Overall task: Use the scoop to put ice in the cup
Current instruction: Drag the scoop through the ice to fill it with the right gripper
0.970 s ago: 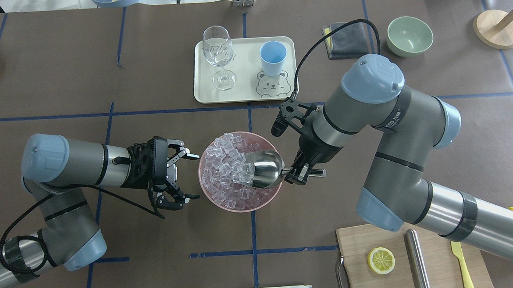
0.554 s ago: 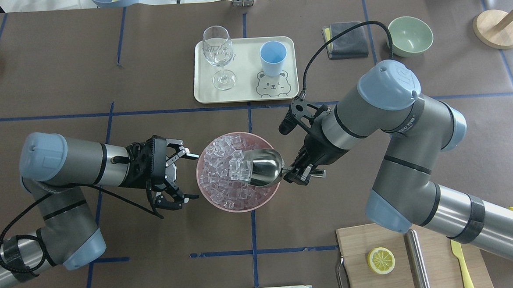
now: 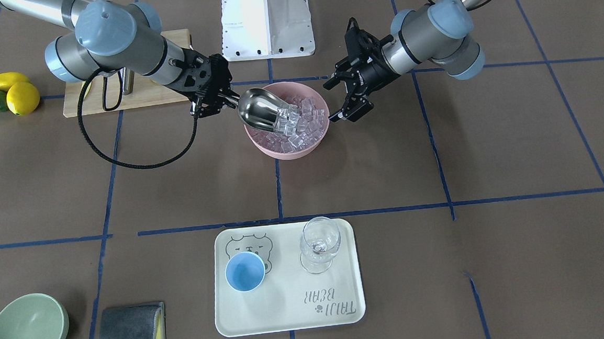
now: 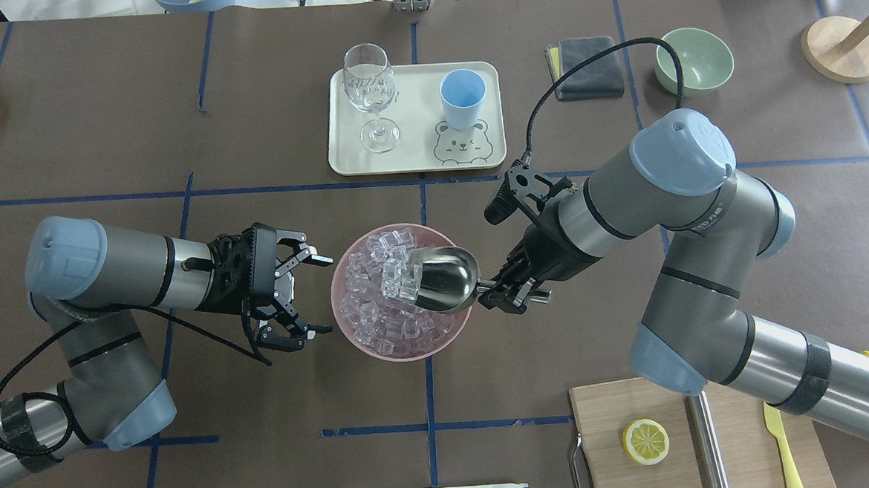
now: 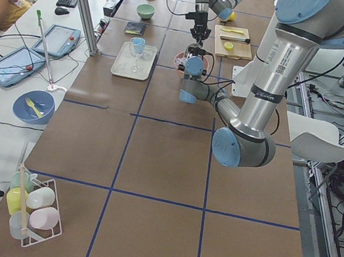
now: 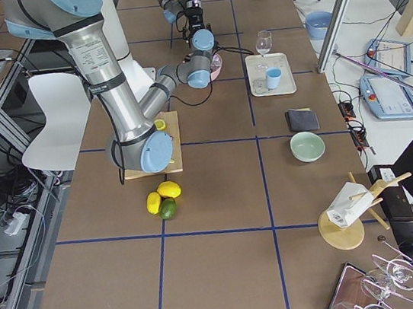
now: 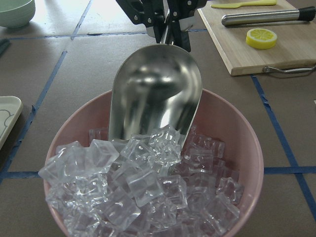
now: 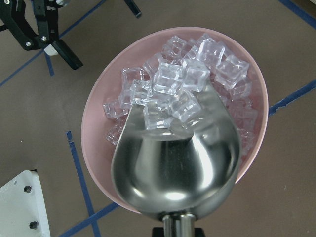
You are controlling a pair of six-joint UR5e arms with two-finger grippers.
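Over pink bowl (image 3: 282,152) — right gripper (image 4: 498,295) grips scoop (image 4: 445,282); ice (image 4: 399,277) inside.

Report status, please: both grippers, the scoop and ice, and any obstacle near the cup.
Left gripper open, beside pink bowl. Right gripper shut on scoop, ice in its mouth, over bowl. Cup empty on tray; stemmed glass beside it.

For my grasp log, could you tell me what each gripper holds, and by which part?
The right gripper grips the scoop by its rod handle; the left gripper is open, holding nothing.
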